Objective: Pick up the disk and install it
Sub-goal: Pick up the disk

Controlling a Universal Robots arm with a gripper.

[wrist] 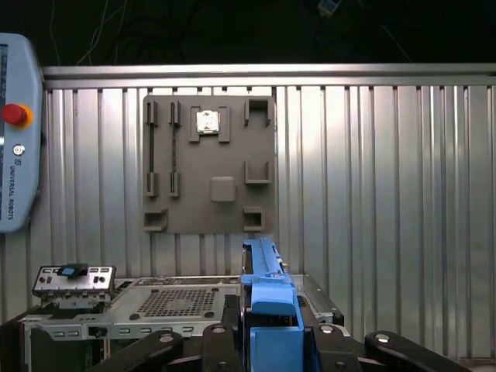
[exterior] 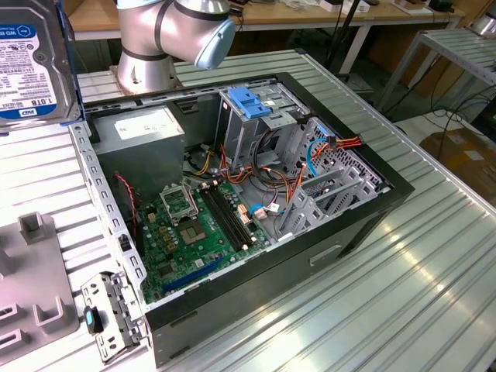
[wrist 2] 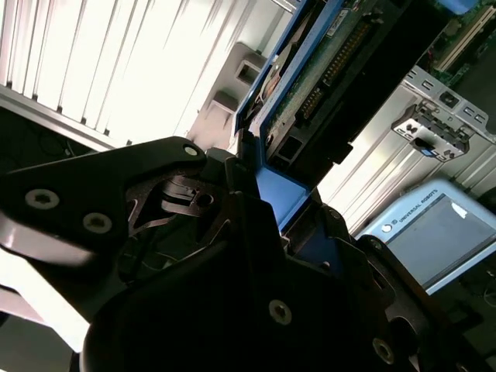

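Exterior view's upper left: blue-railed silver-metal disk [exterior: 31, 62], likely stiff, fragile; black gripper [wrist: 270, 329] jaws clamp its rails.

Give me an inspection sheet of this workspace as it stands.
Surface: ribbed metal table, carrying an open computer case.
Job's things: disk held in the air at the exterior view's left, label showing.
Clutter: grey fixture board and metal bracket beside the case.
Grippers: gripper shut on the disk's blue rail, in the first wrist view.
Cables: orange and red wires loose inside the case.
Surroundings: teach pendant; wooden bench behind.
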